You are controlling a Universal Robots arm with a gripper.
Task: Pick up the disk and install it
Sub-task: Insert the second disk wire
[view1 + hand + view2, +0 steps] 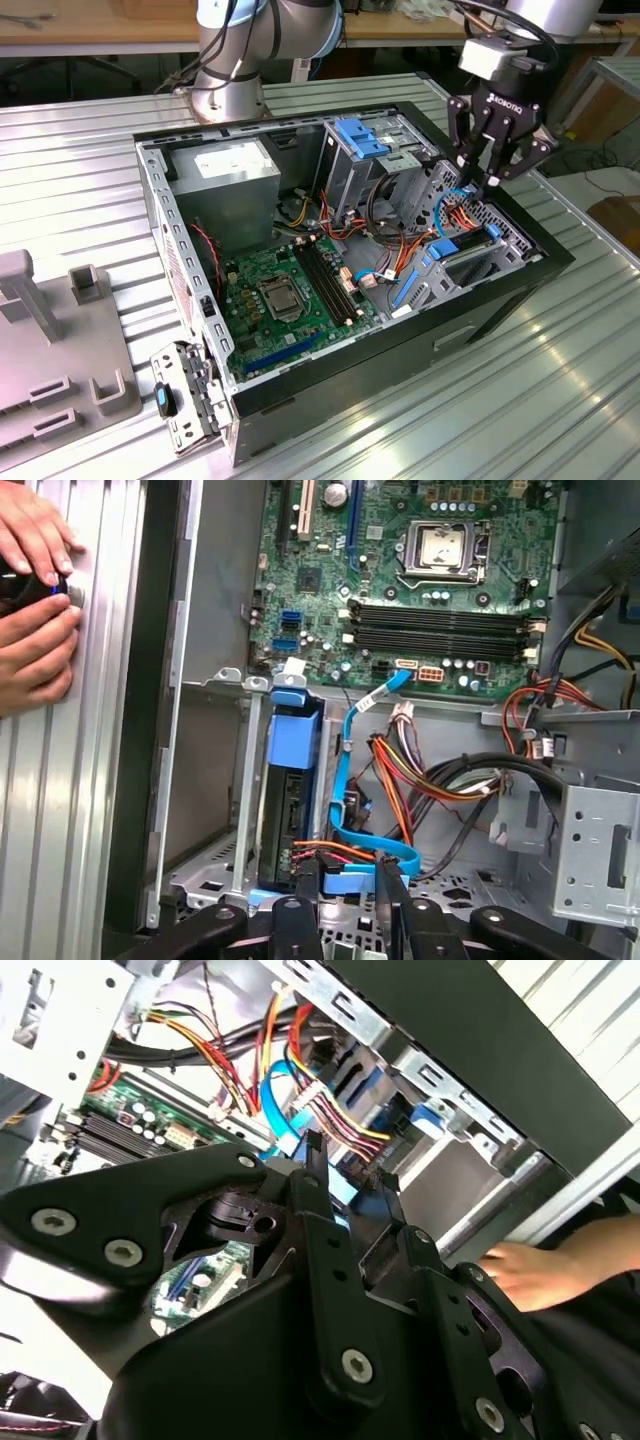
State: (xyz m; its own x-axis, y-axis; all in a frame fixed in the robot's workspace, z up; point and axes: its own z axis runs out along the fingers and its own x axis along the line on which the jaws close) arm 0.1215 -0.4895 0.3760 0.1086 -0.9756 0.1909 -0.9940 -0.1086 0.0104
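The disk (466,246), a dark body in a bright blue carrier, sits inside the drive bay at the front corner of the open computer case (520,290). In the first wrist view the disk (290,790) stands on edge in the bay, blue carrier end towards the motherboard. My gripper (490,182) hovers just above the bay, over the bundle of cables beside the disk. Both wrist views show my gripper (345,880) (350,1165) with a narrow gap between its fingertips and only a blue cable and wires behind them. It holds nothing.
Coloured wires (400,770) and a blue data cable (345,770) crowd the space beside the bay. The motherboard (290,285), power supply (235,170) and a metal cage with a blue latch (360,135) sit in the case. A person's hands (35,580) rest on the table beside it.
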